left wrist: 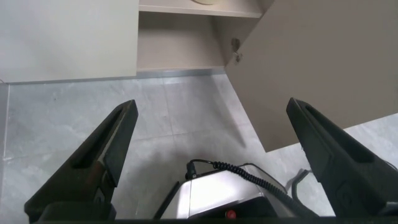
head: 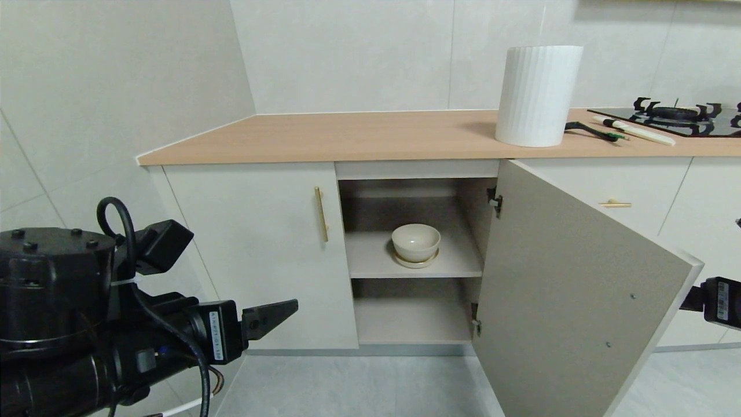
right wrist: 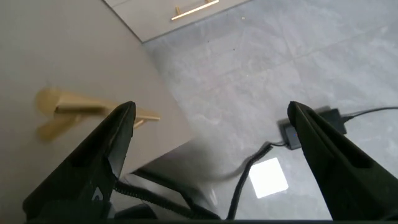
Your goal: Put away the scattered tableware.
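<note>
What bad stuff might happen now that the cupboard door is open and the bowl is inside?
1. The open right gripper sits right beside the gold bar handle of the grey cupboard door. A missed grab might bump the door shut hard and rattle the cream ceramic bowl on its saucer.
2. Pale chopsticks lie on the wooden countertop by the stove. Closing now might leave them out.
</note>
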